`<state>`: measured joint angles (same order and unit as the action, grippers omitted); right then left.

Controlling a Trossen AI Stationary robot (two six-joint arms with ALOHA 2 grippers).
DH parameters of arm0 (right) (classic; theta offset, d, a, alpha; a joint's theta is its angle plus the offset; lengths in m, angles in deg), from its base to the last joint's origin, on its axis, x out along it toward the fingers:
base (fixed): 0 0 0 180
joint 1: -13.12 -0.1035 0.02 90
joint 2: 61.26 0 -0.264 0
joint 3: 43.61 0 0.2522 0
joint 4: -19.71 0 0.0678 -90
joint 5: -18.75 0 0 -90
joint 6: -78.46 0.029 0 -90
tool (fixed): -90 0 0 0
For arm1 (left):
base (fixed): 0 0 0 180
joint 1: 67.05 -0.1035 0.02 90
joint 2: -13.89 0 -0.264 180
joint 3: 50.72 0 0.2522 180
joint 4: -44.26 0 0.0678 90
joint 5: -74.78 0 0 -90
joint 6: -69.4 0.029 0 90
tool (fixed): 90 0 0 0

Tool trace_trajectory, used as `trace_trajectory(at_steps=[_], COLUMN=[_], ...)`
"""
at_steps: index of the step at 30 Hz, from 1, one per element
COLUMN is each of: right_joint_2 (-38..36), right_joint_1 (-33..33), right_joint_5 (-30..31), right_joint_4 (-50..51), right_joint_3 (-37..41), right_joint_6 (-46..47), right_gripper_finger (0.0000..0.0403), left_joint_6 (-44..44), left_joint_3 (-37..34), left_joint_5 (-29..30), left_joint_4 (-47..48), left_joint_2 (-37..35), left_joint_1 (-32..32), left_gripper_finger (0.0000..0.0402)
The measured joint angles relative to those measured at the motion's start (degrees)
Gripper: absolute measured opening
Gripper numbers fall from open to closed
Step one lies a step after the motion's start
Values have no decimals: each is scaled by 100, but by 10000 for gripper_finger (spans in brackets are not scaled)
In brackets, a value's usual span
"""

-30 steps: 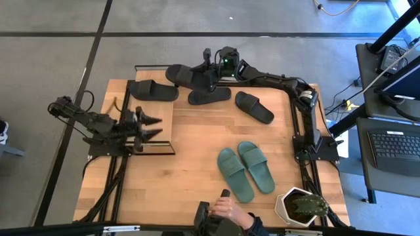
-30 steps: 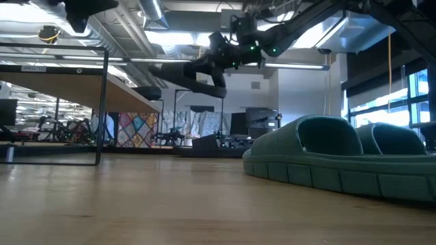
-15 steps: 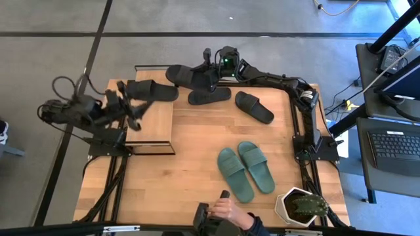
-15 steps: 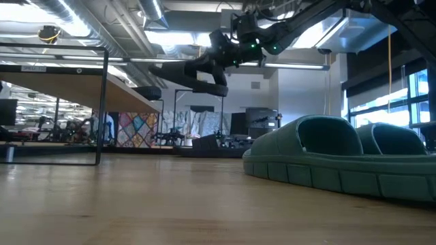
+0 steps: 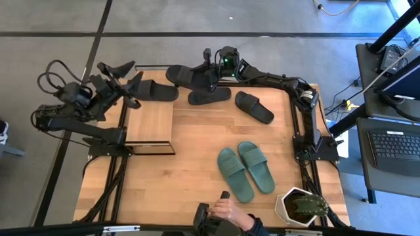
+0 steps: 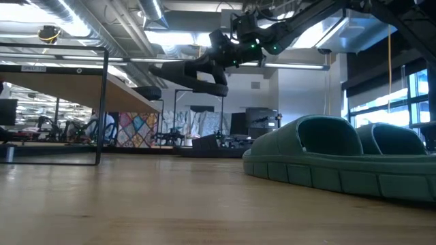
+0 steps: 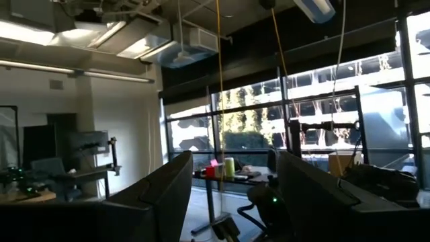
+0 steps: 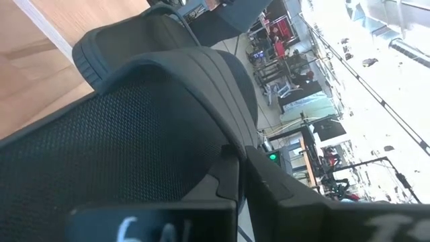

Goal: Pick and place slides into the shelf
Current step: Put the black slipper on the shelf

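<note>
High view shows my right jaws (image 5: 209,77) clamped on a black slide (image 5: 187,75), holding it in the air above the far edge of the tabletop (image 5: 197,151); the low view confirms it hangs well clear of the wood. That grip has not shifted over the last second.

What has changed is my left arm. A second ago its jaws hovered over the shelf (image 5: 152,121); now my left jaws (image 5: 125,70) have swung up and away past the far left corner, spread wide and carrying nothing. The left wrist view looks only into the room, so nothing sits between those fingers.

I judge this clears the shelf board for the slide I am carrying: the board lies beside and below my right jaws, bare on top except at its far end. Another black slide (image 5: 152,90) rests on the shelf's far end, a third (image 5: 210,96) lies directly beneath my right jaws, a fourth (image 5: 254,107) off to their side. The teal pair (image 5: 246,169) sits well apart, nearer the person's hand (image 5: 226,211) at the front edge.
</note>
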<state>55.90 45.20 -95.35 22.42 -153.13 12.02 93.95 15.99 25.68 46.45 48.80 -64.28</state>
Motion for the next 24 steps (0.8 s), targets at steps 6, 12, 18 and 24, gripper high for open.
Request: trace_trajectory(at_steps=[6,12,18,24], right_joint_2=[0,0,-2,-2], right_joint_1=[-2,-2,-2,-2], right_joint_5=[0,0,1,0], right_joint_4=[15,20,22,22], right_joint_3=[-2,-3,-2,-3], right_joint_6=[18,18,14,8], right_gripper_finger=[11,11,11,11], left_joint_6=[-166,-188,-186,731], left_joint_3=[0,0,0,190], left_joint_5=[-5,172,399,997], left_joint_4=[20,-13,55,232], left_joint_2=[-8,-3,-3,209], left_joint_1=[-64,-62,-62,-62], left_gripper_finger=[208,208,208,208])
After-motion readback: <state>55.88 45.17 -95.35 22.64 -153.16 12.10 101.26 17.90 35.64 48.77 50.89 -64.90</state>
